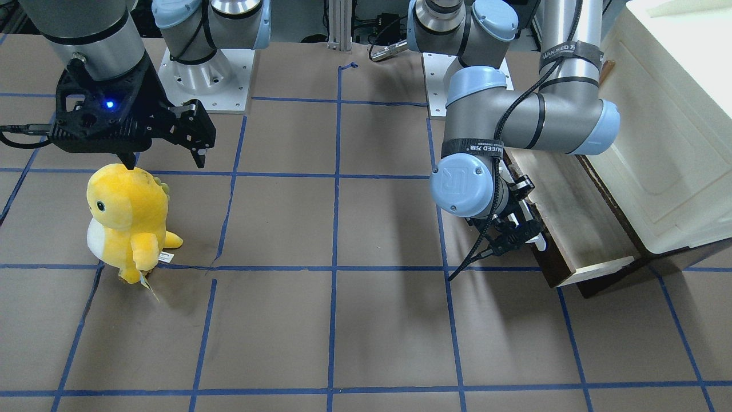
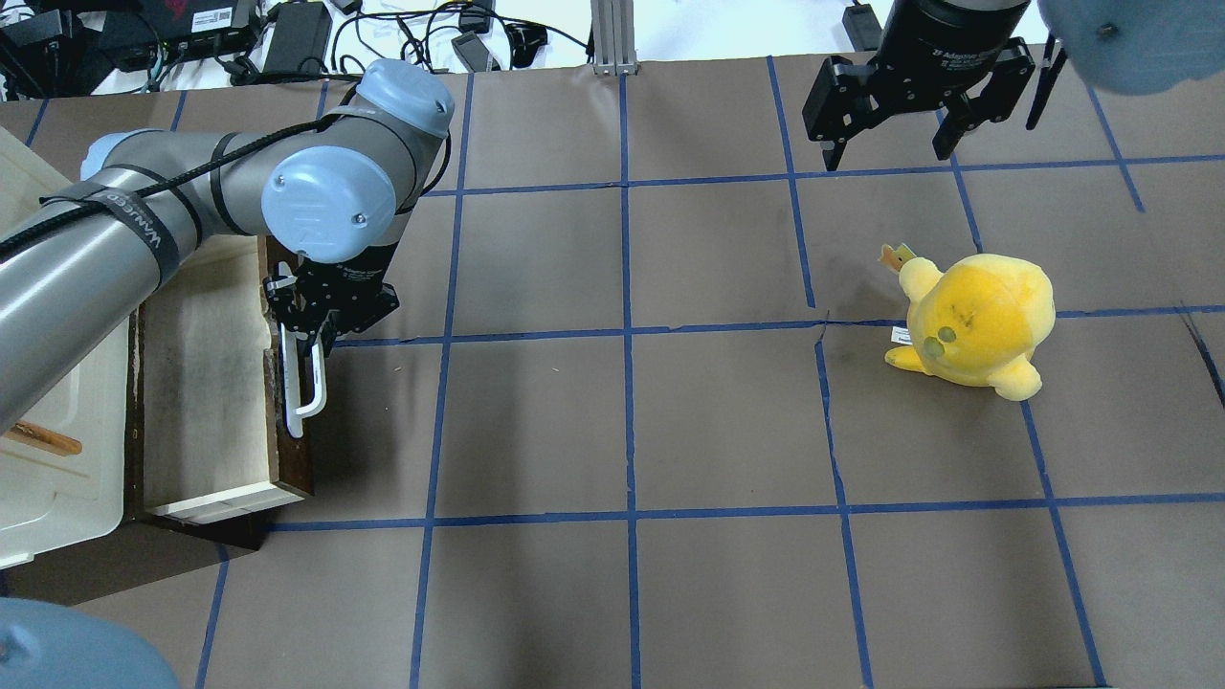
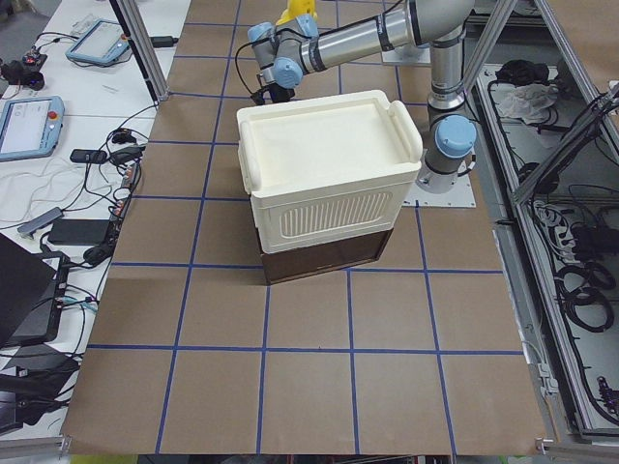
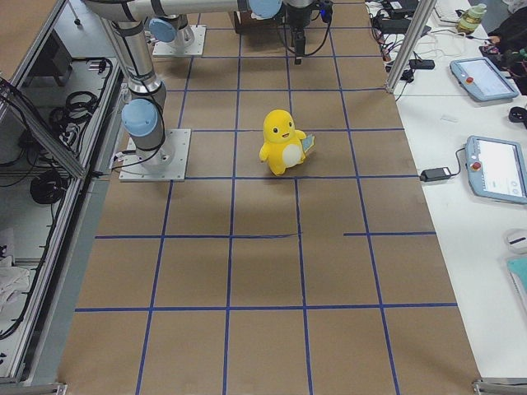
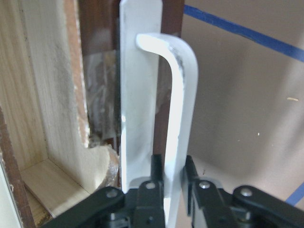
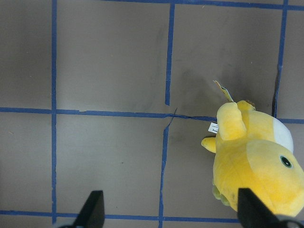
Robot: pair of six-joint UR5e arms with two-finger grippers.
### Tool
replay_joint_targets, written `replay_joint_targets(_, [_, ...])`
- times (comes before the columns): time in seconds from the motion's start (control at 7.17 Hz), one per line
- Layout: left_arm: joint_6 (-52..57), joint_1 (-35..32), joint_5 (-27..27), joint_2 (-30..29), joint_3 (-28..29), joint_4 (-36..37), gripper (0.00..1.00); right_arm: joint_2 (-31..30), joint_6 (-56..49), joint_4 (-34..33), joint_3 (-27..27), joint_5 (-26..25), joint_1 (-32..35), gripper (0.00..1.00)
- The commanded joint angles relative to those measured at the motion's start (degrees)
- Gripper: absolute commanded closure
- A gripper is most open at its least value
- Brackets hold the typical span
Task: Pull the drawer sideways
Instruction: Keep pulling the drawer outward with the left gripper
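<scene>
The drawer (image 2: 206, 383) stands pulled out of the cabinet's base at the table's left, with its pale wood interior showing (image 1: 572, 212). Its dark brown front (image 2: 293, 459) carries a long white bar handle (image 2: 312, 383). My left gripper (image 2: 311, 337) is shut on this handle near its far end. In the left wrist view the fingers (image 5: 154, 173) pinch the handle bar (image 5: 183, 118) from both sides. My right gripper (image 2: 890, 144) hangs open and empty above the table's far right, apart from the drawer (image 6: 171, 211).
The cream-white cabinet (image 2: 38, 478) sits over the drawer at the left edge (image 3: 329, 174). A yellow plush toy (image 2: 976, 321) stands on the right half, just below the right gripper (image 1: 166, 154). Brown paper with blue tape lines (image 2: 627, 335) covers the table.
</scene>
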Motion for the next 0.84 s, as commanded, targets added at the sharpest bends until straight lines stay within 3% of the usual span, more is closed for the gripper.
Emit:
replay_joint_targets(0.0, [-0.22,-0.30,-1.05,-0.10,0.56,-0.23,0.78,0.00,0.00,0.00,0.00,0.00,0.00,0.00])
replay_joint_targets(0.28, [-0.22,-0.38,-1.14,-0.10,0.74,-0.23,0.77,0.00,0.00,0.00,0.00,-0.09,0.00,0.00])
replay_joint_targets(0.56, [-0.22,-0.38,-1.84,-0.10,0.74,-0.41,0.65,0.00,0.00,0.00,0.00,0.00,0.00,0.00])
replay_joint_targets(0.7, [-0.22,-0.38,-1.93,-0.10,0.74,-0.32,0.48,0.00,0.00,0.00,0.00,0.00,0.00,0.00])
